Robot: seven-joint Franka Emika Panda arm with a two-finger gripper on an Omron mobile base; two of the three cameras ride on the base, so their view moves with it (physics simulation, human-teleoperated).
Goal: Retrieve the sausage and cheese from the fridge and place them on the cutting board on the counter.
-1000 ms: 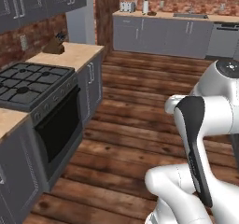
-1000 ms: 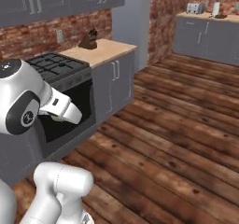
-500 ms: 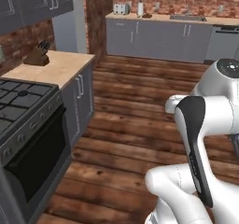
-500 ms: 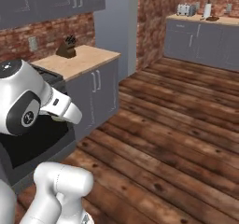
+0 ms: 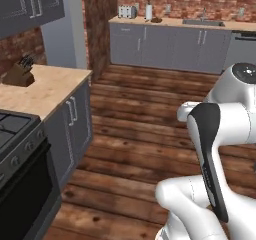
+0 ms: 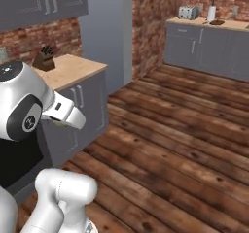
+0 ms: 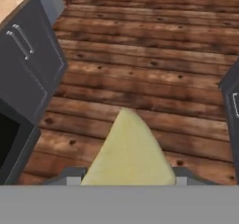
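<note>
Claw [image 7: 126, 178] clenched on cheese [image 7: 128, 153] at frame bottom, carried above floor; placing on cutting board, and sausage, left.

This is a home kitchen. A light butcher-block wooden counter [image 5: 47, 86] tops grey cabinet doors with silver handles [image 5: 75, 119], and a brown wooden knife block [image 5: 18, 74] stands on it against a red brick wall [image 5: 17, 51]. Beside the counter sits a black gas stove with an oven door [image 5: 20, 184]. Dark reddish plank flooring [image 5: 135, 114] runs to a far row of grey cabinets [image 5: 170, 46] carrying a silver toaster [image 5: 127, 12], a white paper-towel roll [image 5: 148, 11] and a sink with a tap [image 5: 202, 21]. In the hand view, floor planks stretch ahead of the fingers, with the grey cabinets off to their left.
</note>
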